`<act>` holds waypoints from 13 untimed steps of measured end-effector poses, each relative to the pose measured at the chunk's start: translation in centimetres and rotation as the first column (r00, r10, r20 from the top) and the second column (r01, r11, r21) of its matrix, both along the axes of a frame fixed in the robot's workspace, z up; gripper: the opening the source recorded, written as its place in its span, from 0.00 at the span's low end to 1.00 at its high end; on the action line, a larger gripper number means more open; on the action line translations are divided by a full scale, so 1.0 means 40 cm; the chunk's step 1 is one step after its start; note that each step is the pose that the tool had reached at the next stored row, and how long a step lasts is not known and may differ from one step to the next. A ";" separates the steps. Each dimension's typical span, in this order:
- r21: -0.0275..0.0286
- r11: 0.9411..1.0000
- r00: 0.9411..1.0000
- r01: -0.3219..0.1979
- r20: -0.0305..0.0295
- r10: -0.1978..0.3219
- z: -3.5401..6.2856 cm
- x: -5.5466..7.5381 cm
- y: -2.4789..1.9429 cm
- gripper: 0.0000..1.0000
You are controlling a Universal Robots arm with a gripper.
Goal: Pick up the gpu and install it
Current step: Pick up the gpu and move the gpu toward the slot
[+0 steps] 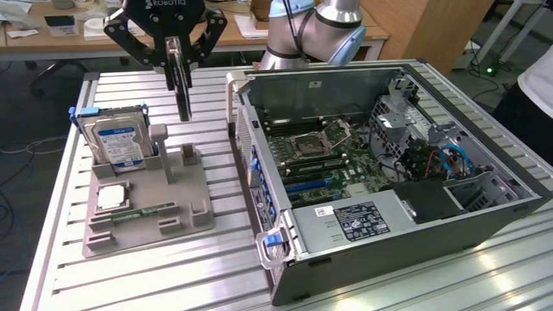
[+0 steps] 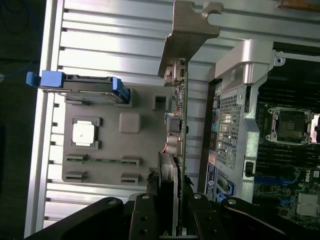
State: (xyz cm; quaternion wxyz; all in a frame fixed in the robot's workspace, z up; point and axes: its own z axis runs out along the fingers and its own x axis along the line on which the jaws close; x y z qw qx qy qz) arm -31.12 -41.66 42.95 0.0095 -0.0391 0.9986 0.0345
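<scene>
The gpu (image 1: 182, 97) hangs edge-on in the air above the grey holder (image 1: 173, 201), its lower end just over the holder's upright posts. My gripper (image 1: 177, 68) is shut on its upper part. In the wrist view the gpu (image 2: 178, 115) is a thin green card seen on edge, with its pale metal bracket (image 2: 189, 35) at the far end and my gripper (image 2: 170, 192) clamped on the near end. It hovers between the holder (image 2: 145, 155) and the open computer case (image 2: 235, 125).
The open computer case (image 1: 484, 194) lies at the exterior view's right, motherboard (image 1: 320, 159) exposed. On the holder stand a silver hard drive with a blue label (image 1: 121, 146), a processor chip (image 1: 112, 196) and a memory stick (image 1: 138, 212). A person's sleeve (image 1: 540, 78) is at the far right edge.
</scene>
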 end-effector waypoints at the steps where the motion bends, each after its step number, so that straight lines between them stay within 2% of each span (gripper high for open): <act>1: 0.000 1.000 1.000 0.000 0.000 0.000 0.000 0.000 0.000 0.27; 6: 0.000 1.000 1.000 0.002 0.000 -0.002 0.000 0.000 0.000 0.27; 13: 0.000 0.997 0.997 0.082 0.000 -0.082 0.000 0.001 0.000 0.27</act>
